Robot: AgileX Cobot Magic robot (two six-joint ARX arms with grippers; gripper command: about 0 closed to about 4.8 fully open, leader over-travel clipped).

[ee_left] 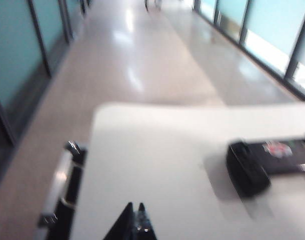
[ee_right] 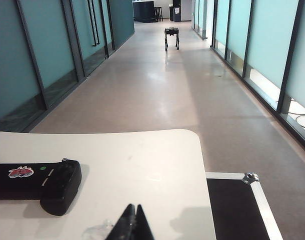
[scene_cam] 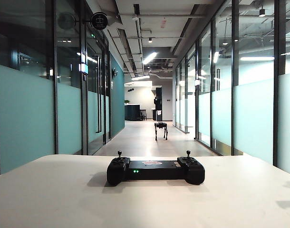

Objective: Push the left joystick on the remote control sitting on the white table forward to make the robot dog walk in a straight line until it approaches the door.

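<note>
The black remote control (scene_cam: 155,170) lies on the white table (scene_cam: 64,199), its left joystick (scene_cam: 119,154) upright and untouched. Far down the corridor stands the robot dog (scene_cam: 160,129), also seen from the right wrist as the robot dog (ee_right: 172,36). No door that it heads for can be singled out. My left gripper (ee_left: 134,206) is shut, hovering over the table well short of the remote control (ee_left: 265,165). Over the table's other side, my right gripper (ee_right: 133,207) is shut and empty, apart from the remote control (ee_right: 40,182). Neither gripper appears in the exterior view.
Frosted glass walls (scene_cam: 26,114) line both sides of the corridor floor (scene_cam: 149,142). A black case with metal edging (ee_right: 240,210) stands beside the table on the right; a similar case (ee_left: 62,195) stands at the left.
</note>
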